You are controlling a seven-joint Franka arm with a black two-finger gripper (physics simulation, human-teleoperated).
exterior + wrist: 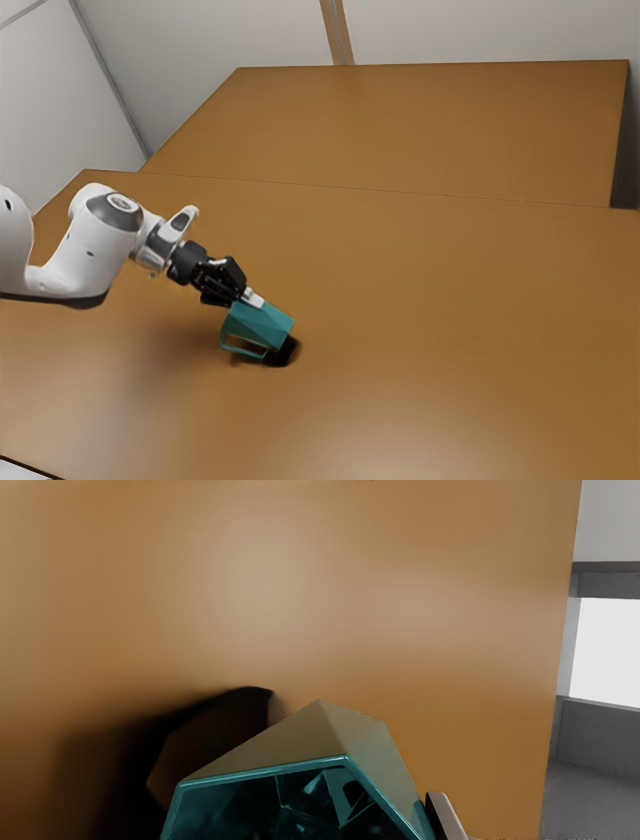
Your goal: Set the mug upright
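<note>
My gripper (250, 297) is at the open end of the teal mug (260, 325), shut on it. The mug hangs tilted, its base pointing down toward the exterior view's right and its handle (240, 349) on the lower side. In the wrist view my gripper (312, 825) holds the mug (300, 770), whose angular rim and dark inside face the camera. One pale finger (446, 815) lies against the mug's outer side; the mug hides the other fingertip.
The brown wooden table (430, 330) spreads around the mug, with a dark shadow (135, 760) beside it. Another brown surface (420, 130) adjoins behind. A table edge and a grey structure (600, 735) lie past the finger's side.
</note>
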